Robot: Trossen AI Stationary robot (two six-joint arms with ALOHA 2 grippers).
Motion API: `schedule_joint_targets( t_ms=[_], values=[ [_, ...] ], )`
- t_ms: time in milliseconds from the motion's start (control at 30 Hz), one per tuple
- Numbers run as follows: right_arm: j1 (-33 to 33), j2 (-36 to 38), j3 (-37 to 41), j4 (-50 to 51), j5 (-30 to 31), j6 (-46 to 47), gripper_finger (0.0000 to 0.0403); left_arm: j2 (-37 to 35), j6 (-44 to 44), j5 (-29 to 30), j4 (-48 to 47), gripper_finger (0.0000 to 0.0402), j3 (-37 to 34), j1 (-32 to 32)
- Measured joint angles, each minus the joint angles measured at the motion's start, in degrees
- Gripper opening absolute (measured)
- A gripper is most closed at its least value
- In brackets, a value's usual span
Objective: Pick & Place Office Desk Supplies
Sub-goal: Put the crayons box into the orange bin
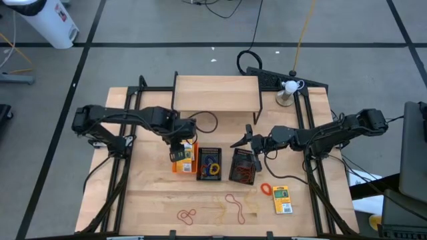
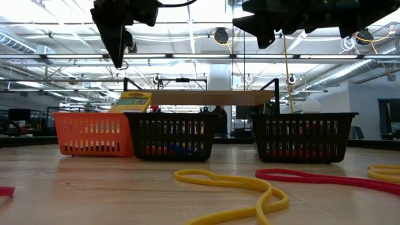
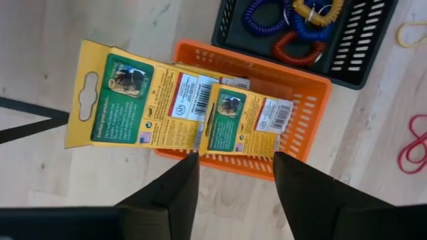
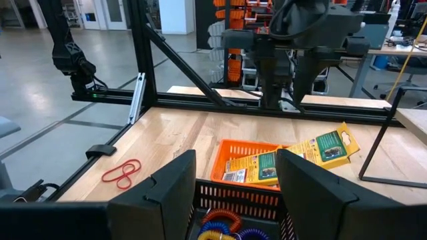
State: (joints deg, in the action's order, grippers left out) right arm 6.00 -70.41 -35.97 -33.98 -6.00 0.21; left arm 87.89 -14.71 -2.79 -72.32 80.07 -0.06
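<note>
While the left gripper (image 3: 233, 180) hangs over the orange bin (image 3: 303, 143), jaws apart and holding nothing, two yellow-and-green packs (image 3: 167, 107) lie in that bin — one jutting over its rim. Right gripper (image 4: 233, 193), jaws apart too, hovers above the black bin (image 1: 244, 167); another pack (image 1: 282, 199) lies on the tabletop (image 1: 153, 200).

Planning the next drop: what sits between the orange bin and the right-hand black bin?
The other black bin, holding coiled loops, sits between the orange bin and the right black bin; the high view shows it.
</note>
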Motion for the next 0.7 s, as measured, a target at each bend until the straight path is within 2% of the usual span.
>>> schedule_joint_targets(
  t_ms=[100, 267, 333, 700],
  values=[
    [0.0, 0.0, 0.0, 0.0, 0.0, 0.0, 0.0196, 0.0, -0.5, 3.5, 0.1, 0.0197, 0.0, -0.3],
    [0.0, 0.0, 0.0, 0.0, 0.0, 0.1, 0.0196, 0.0, 2.6, 16.7, 0.1, 0.0198, 0.0, 0.3],
    [0.0, 0.0, 0.0, 0.0, 0.0, 0.1, 0.0196, 0.0, 3.4, 19.9, 0.1, 0.0198, 0.0, 1.6],
    [0.0, 0.0, 0.0, 0.6, 0.0, 0.0, 0.0196, 1.9, 12.0, 11.1, 1.1, 0.0198, 0.0, 8.8]
  ],
)
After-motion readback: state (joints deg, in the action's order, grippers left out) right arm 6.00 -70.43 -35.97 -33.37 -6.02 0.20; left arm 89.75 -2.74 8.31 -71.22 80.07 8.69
